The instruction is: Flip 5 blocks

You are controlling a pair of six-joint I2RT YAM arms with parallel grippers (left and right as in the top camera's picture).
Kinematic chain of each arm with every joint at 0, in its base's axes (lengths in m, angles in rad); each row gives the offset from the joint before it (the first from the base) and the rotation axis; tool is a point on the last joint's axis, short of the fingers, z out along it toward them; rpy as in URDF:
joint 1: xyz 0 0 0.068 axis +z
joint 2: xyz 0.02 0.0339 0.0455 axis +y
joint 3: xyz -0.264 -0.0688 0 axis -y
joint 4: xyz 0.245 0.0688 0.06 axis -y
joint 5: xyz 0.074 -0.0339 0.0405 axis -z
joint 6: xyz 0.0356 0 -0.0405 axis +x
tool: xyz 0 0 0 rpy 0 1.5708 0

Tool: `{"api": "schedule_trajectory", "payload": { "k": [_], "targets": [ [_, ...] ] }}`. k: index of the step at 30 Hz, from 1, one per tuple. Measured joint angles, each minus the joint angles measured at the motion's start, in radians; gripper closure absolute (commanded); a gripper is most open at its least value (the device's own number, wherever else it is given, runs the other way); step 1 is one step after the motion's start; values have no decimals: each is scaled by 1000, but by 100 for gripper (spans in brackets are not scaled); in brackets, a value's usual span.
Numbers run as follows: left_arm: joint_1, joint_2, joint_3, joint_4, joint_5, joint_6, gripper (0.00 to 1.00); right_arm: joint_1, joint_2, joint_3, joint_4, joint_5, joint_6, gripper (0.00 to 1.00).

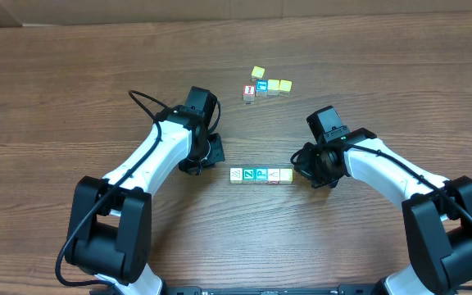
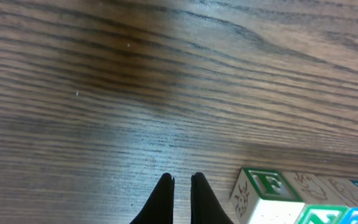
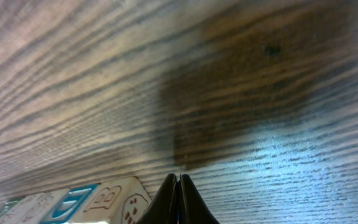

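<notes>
Left gripper [image 2: 182,186] and right gripper [image 3: 179,190], both jaws closed on nothing, flank a row of blocks [image 1: 260,174] on the table [image 1: 72,98]

The desk [image 1: 72,74] is a brown wood-grain surface. A row of blocks [image 1: 260,174] lies near its centre, side by side and touching, apparently five, though the count is uncertain from overhead. A cluster of cubes [image 1: 267,84], yellow, teal and red-faced, lies farther back, well apart from the row.
</notes>
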Motion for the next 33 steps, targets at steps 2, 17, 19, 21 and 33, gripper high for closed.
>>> {"api": "schedule_trajectory", "payload": {
  "k": [2, 17, 19, 21, 33],
  "targets": [
    [0, 3, -3, 13, 0, 0, 96, 0, 0, -1, 9, 0, 1, 96],
    [0, 3, -47, 49, 9, -8, 96, 0, 0, -1, 42, -33, 3, 96],
    [0, 3, -47, 57, 28, -8, 96, 0, 0, -1, 41, -38, 3, 96],
    [0, 3, -48, 57, 41, -8, 96, 1, 0, -2, 40, -42, 3, 96],
    [-11, 3, -95, 120, 64, -15, 95, 53, 0, -2, 60, -45, 3, 96]
  ]
}}
